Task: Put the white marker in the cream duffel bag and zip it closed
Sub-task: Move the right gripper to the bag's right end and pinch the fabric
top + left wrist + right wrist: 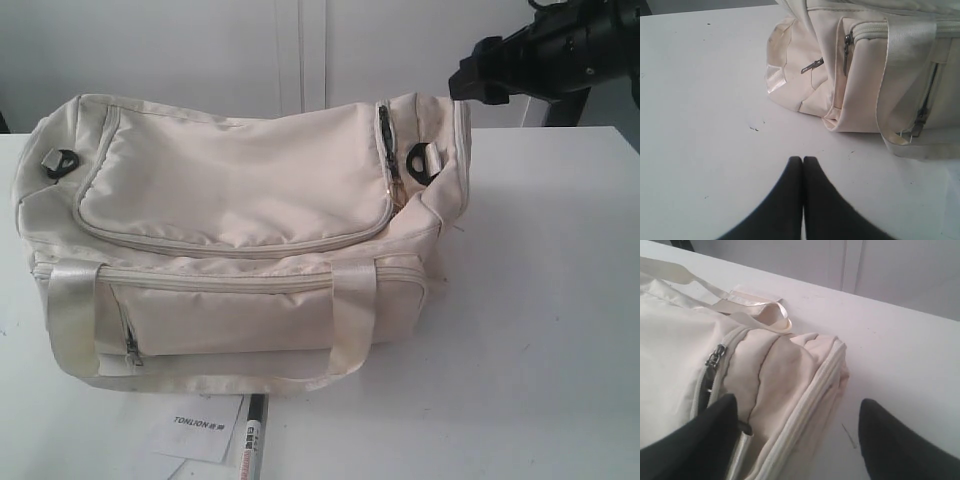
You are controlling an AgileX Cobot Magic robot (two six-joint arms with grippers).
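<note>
white marker (252, 446) lies on the table (540, 300) before the cream duffel bag (230, 190), beside a tonlion card (200, 428). right gripper (799, 402) gapes over the bag's end; left gripper (803, 160) clenched, empty.

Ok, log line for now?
cream duffel bag: top zip not fully shut; white marker: on table, outside it; left gripper: jaws shut, over table; right gripper: jaws open, at bag end

cream duffel bag (240, 180), shiny cream straps (355, 320); white marker (251, 447), red print, dark cap (257, 406); white table (540, 300)
</note>
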